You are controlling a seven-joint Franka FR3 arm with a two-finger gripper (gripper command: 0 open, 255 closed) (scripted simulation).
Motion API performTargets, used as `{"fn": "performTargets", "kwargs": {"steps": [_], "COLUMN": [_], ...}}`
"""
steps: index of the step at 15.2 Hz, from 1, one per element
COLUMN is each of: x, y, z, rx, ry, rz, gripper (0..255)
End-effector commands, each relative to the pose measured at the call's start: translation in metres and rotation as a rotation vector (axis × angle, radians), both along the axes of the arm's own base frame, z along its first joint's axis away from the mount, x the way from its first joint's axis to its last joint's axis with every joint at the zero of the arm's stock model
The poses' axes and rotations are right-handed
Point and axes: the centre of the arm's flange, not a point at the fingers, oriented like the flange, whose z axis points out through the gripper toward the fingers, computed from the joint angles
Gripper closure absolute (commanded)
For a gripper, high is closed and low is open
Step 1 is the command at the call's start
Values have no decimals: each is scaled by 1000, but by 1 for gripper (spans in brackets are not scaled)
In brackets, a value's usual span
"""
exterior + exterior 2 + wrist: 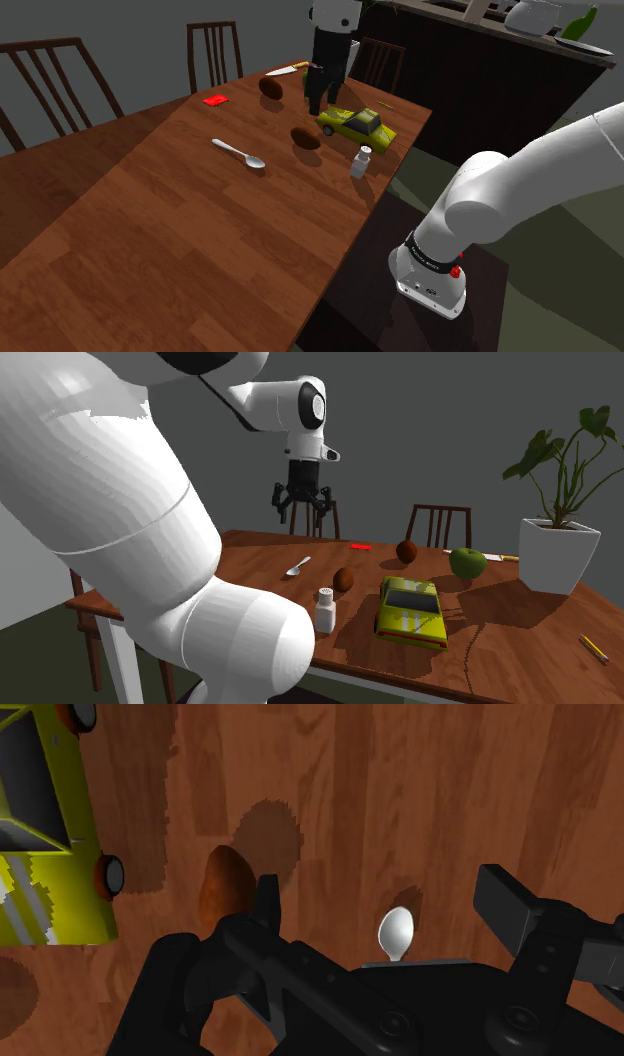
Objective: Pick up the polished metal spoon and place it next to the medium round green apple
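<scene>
Silvery metal spoon (240, 154): lying flat on the wooden desk (150, 270), well apart from the green apple (467, 562). Judged light, rigid, slick. End effector (303, 512) hovers above it, fingers spread, empty. Best hold: across the slim handle, mid-length.

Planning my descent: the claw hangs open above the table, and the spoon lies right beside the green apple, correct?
No: the second exterior view shows the spoon lying well apart from the green apple. The claw does hang open above the table.
</scene>
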Motion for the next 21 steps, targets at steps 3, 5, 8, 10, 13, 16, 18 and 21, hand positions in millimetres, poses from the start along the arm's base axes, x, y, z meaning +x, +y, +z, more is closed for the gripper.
{"fn": "performTargets", "kwargs": {"steps": [3, 5, 8, 10, 13, 16, 18, 21], "x": [42, 64, 95, 117, 148, 180, 201, 225], "y": [16, 23, 34, 41, 52, 63, 71, 79], "z": [-30, -44, -66, -81, -103, -125, -140, -158], "rx": [18, 27, 40, 49, 62, 75, 84, 94], "ry": [11, 17, 26, 32, 40, 49, 55, 62], "rz": [-9, -14, -20, -25, -31, -38, -42, -47], "gripper": [0, 0, 0, 0, 0, 0, 0, 0]}}
